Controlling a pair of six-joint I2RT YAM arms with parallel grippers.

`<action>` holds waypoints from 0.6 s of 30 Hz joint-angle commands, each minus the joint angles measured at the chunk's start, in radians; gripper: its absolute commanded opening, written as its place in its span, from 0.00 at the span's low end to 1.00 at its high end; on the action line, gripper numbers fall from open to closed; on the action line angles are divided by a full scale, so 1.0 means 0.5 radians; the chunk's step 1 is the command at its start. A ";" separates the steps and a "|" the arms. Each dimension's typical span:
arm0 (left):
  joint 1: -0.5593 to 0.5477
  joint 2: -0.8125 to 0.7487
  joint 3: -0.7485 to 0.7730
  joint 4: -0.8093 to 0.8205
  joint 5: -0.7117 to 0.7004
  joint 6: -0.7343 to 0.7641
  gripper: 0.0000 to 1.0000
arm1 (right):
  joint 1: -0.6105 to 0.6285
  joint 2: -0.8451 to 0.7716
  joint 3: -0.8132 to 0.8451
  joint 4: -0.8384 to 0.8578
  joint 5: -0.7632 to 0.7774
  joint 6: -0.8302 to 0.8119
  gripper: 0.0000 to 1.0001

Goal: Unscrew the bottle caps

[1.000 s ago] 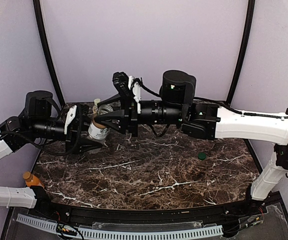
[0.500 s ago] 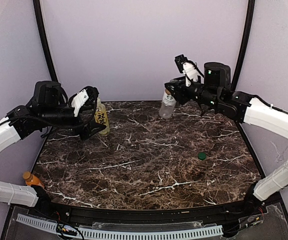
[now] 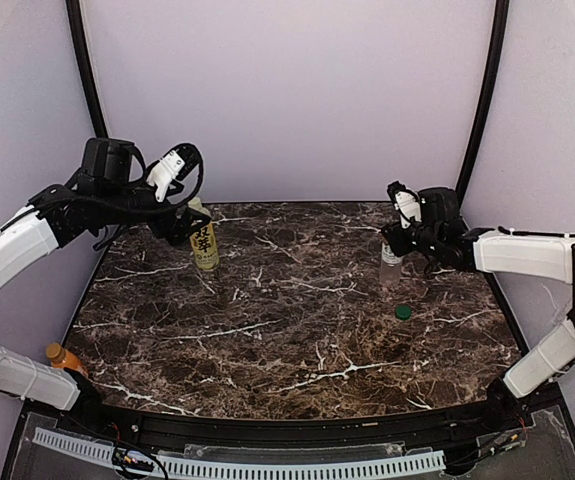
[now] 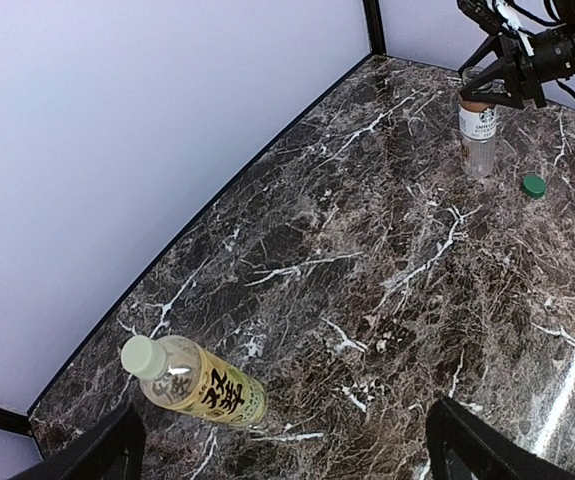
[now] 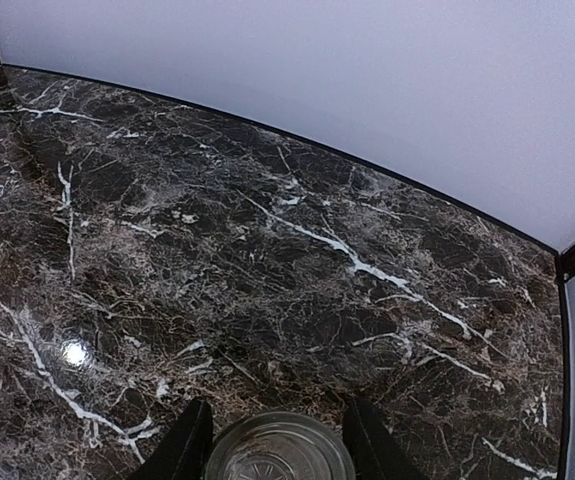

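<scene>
The tall yellow-labelled bottle [image 3: 204, 243] [image 4: 207, 388] stands at the back left with its pale cream cap [image 4: 143, 356] on. My left gripper [image 3: 180, 220] [image 4: 292, 452] hovers just above and left of it, open, its fingers [image 4: 105, 452] wide apart with nothing between them. My right gripper [image 3: 395, 240] [image 5: 280, 447] is shut on the top of the short clear bottle [image 3: 391, 266] [image 4: 477, 135] [image 5: 280, 455], which hangs upright at the table's right. A dark green cap [image 3: 403, 311] [image 4: 534, 185] lies loose on the table just in front of that bottle.
The squat orange bottle [image 3: 59, 357] sits by the left arm's base, at the table's near left edge. The dark marble table [image 3: 297, 340] is ringed by lilac walls with black corner posts [image 3: 485, 95].
My left gripper has opened, let go of the yellow bottle and drawn back toward the rear wall. My right arm has carried the clear bottle from the back middle rightwards and down.
</scene>
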 commanded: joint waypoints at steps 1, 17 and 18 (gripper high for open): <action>0.007 -0.032 -0.053 0.027 0.014 -0.043 0.99 | -0.014 -0.027 -0.188 0.424 -0.134 0.010 0.00; 0.009 -0.139 -0.179 0.077 0.065 -0.051 0.99 | -0.018 -0.072 -0.228 0.374 -0.203 0.057 0.82; 0.009 -0.142 -0.183 0.078 0.067 -0.049 0.99 | -0.017 -0.079 -0.210 0.357 -0.206 0.054 0.89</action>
